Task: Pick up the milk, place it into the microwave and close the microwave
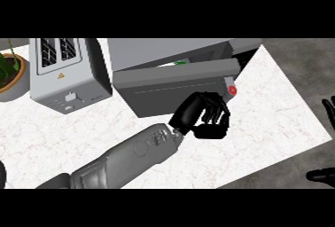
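The microwave [170,51] stands at the back of the counter, and its grey door [171,86] is swung most of the way in, leaving a narrow gap. Through that gap only a small green and white bit of the milk [181,63] shows inside. My left hand [204,116] reaches in from the lower left and rests against the door's front near the red button [231,90]. Its fingers are loosely bent and hold nothing. My right hand [327,111] rests open at the right edge of the view, fingers up, away from the counter.
A silver toaster [65,66] stands left of the microwave, with a potted plant [9,71] at the far left. The white marble counter [262,119] ends in a slanted edge on the right, with dark floor beyond it.
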You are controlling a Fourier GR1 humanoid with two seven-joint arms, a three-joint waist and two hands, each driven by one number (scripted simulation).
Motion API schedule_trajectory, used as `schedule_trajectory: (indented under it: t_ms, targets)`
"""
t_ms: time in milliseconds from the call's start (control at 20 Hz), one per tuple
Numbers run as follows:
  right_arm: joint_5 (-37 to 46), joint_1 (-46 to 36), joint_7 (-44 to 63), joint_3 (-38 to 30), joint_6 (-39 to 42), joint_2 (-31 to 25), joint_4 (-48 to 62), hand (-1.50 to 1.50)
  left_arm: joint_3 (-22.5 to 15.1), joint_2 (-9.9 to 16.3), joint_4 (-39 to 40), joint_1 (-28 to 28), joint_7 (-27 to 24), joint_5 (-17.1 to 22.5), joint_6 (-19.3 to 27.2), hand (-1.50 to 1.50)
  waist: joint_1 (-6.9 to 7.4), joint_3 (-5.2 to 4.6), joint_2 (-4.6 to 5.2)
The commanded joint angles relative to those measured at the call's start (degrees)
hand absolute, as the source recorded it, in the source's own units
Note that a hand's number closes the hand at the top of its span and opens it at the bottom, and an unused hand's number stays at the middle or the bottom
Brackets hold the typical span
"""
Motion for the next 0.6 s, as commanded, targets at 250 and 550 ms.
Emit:
schedule_trajectory:
  t_ms: [250, 550]
  targets:
    - [-2.66, -3.89, 1.66, 1.00, 4.56, -1.95, -1.13, -1.50, 2.23, -1.49, 3.41, -8.82, 0.91, 4.25, 1.27, 1.50, -3.42, 0.18, 0.94]
    - [-4.95, -5.79, 3.51, 2.95, 8.13, -2.60, -2.74, -1.50, 2.78, -1.45, 5.50, -10.77, 0.38, 5.92, 3.27, 1.50, -4.45, 0.22, 1.14]
